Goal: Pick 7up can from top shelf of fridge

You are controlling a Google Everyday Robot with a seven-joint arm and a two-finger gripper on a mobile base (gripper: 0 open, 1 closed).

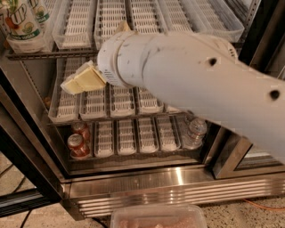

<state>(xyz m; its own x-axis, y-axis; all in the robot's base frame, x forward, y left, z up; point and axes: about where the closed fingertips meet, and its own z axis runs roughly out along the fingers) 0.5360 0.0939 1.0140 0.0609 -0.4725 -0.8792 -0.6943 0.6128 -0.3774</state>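
**Under the top shelf's front edge: gripper hangs clear of the 7up can**

Up in the far left corner of the fridge (178,187), the 7up can (20,22) stands upright at the front of the top shelf (49,54). A second can (40,11) of the same kind stands just behind it. The white slotted trays (111,18) to the right on that shelf hold nothing that shows.

The gripper (82,80) sits lower, below and to the right of the can and apart from it. It is in front of the left-hand trays of the middle rack (95,104) and points left. Its cream fingers (73,84) are wide open, though they look like one wedge from this angle, and they hold nothing. The white arm (200,75) crosses the view from the right and hides much of the middle rack, whose visible lanes are bare.

On the bottom rack, two red cans (79,144) stand one behind the other in the leftmost lane. A clear water bottle (195,132) stands at the far right end. The lanes between them hold nothing.

Below the ribbed steel base, a clear plastic tub (158,216) sits at the bottom edge of the view. What is in it cannot be made out.
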